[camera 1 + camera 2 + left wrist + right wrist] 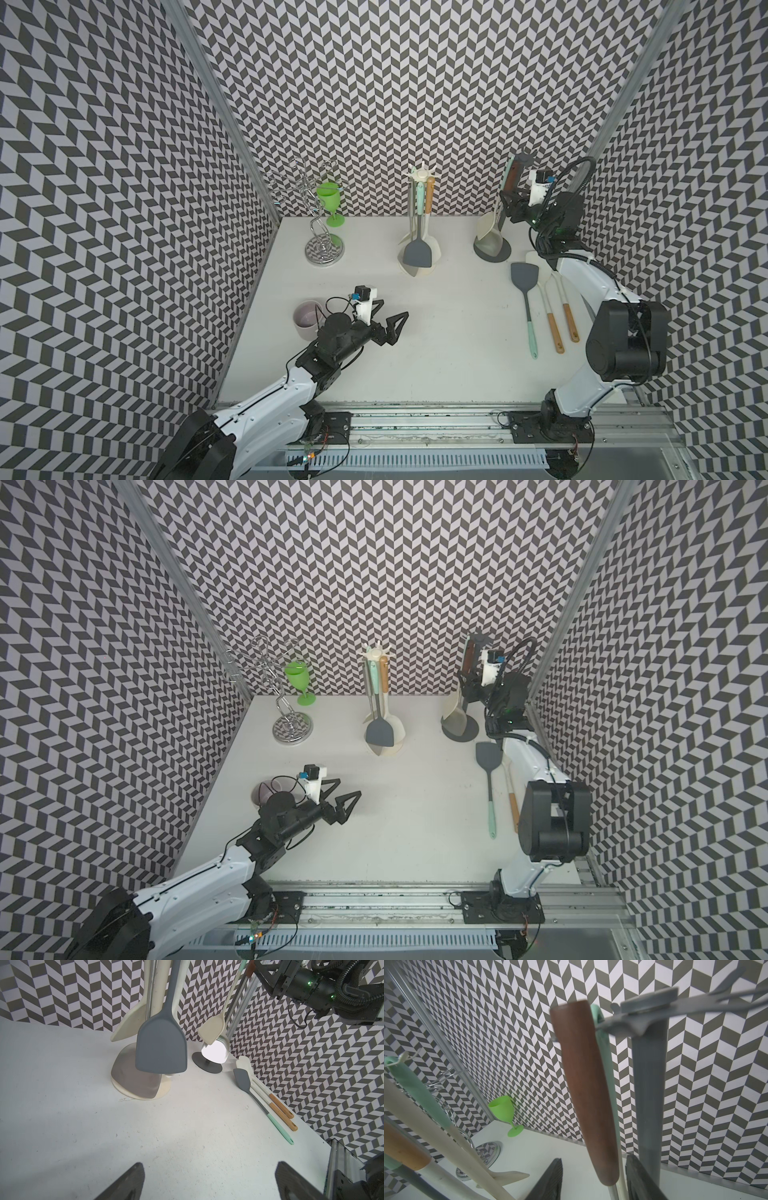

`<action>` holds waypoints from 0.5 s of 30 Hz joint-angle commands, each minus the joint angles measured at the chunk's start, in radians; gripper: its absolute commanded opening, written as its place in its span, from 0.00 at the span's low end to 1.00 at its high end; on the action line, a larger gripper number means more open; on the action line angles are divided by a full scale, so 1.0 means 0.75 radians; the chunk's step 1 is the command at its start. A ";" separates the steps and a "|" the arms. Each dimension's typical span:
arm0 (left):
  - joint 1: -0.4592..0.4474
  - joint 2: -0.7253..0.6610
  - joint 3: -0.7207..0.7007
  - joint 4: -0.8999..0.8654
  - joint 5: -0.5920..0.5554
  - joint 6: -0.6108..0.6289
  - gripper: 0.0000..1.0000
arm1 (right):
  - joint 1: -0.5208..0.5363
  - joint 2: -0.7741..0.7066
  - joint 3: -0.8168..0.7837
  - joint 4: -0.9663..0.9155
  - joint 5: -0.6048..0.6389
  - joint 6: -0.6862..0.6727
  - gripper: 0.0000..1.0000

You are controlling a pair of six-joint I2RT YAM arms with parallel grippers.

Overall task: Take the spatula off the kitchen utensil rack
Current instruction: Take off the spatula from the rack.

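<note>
From where I stand, everything turns on the grey rack (650, 1084) in the back corner on the robot's right. The brown-handled spatula (583, 1088) hangs from 1 of its top hooks, handle up, close beside the rack's pole, its shiny steel blade low over the round base. A mint-handled spatula (597, 1014) hangs right behind it on the same rack. The right gripper (509, 198) is raised against the rack at handle height. In the wrist view its 2 fingers (550, 1180) straddle the lower end of the brown handle. The jaws are partly apart, not clamped: daylight shows between 1 finger and the wood, while the other sits very near the handle with a pale shaft between them. Just in front of the grey rack, 3 loose spatulas (524, 275) lie side by side on the table (436, 340), handles pointing toward the front rail. Along the back wall, a cream rack (421, 174) stands apart from the grey rack with its own utensils hanging. Farther along that wall is a green goblet (330, 195). The left gripper (392, 308) is well away from the grey rack, held out over the table with its jaws spread wide and nothing between them.
</note>
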 commanded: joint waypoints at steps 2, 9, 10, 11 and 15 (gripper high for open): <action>-0.008 -0.005 0.037 0.038 0.021 0.021 1.00 | 0.011 0.032 0.068 0.086 0.022 -0.039 0.45; -0.008 -0.006 0.037 0.031 0.009 0.029 1.00 | 0.025 0.064 0.113 0.066 0.070 -0.091 0.43; -0.008 -0.006 0.037 0.029 0.007 0.031 1.00 | 0.026 0.067 0.116 0.063 0.088 -0.094 0.43; -0.008 -0.007 0.037 0.029 0.005 0.032 1.00 | 0.027 0.072 0.119 0.064 0.096 -0.096 0.43; -0.010 0.000 0.037 0.030 0.005 0.033 1.00 | 0.031 0.100 0.158 0.041 0.086 -0.110 0.40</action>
